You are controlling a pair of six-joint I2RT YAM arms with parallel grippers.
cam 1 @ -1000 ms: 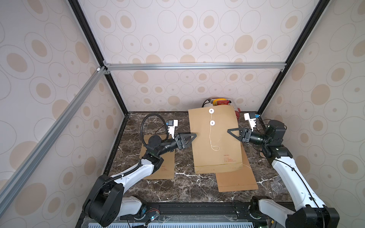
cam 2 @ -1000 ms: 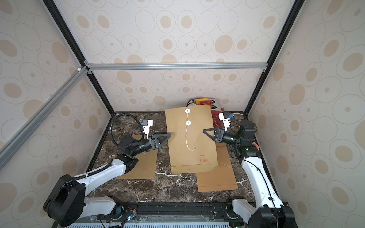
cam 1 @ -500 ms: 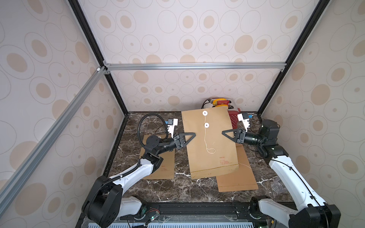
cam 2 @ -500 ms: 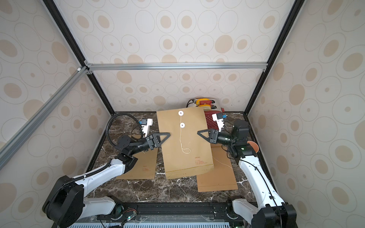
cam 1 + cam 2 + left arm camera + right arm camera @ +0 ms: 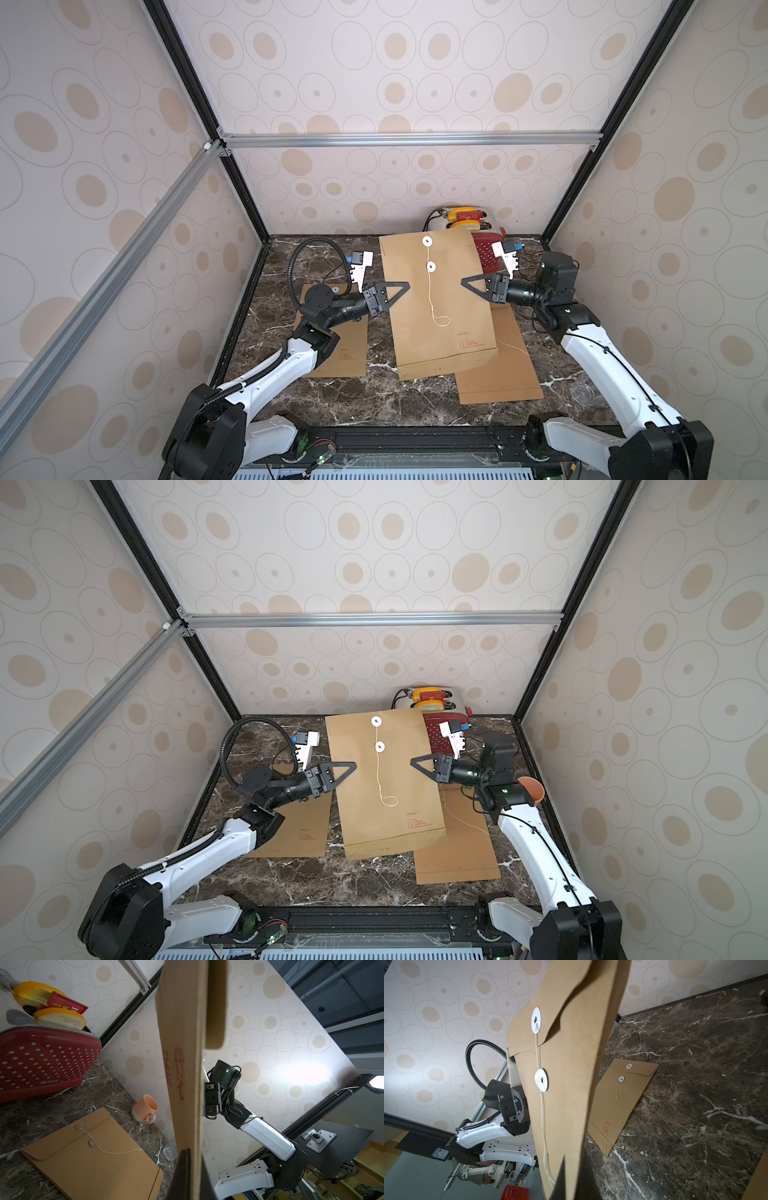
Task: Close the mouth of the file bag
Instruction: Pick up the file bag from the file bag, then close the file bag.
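A brown paper file bag [image 5: 449, 291] is held up off the marble table [image 5: 407, 399], its mouth end toward the back wall. My left gripper [image 5: 405, 286] is shut on its left edge and my right gripper [image 5: 464, 282] on its right edge. The left wrist view shows the file bag [image 5: 182, 1043] edge-on, pinched at my left gripper [image 5: 193, 1174]. In the right wrist view the flap [image 5: 560, 1001] lies folded over, slightly lifted. A white string [image 5: 543, 1118] runs from the flap's disc [image 5: 536, 1020] past the lower disc [image 5: 541, 1080] and hangs loose, down the middle of the bag between my grippers.
Two more brown file bags lie flat, one on the left [image 5: 345, 349] under my left arm, one on the right [image 5: 498, 374]. A red toaster [image 5: 486, 249] stands at the back wall. An orange cup [image 5: 532, 789] sits by the right wall.
The file bag has shifted left with my right gripper. My left gripper's jaws have closed onto its left edge.
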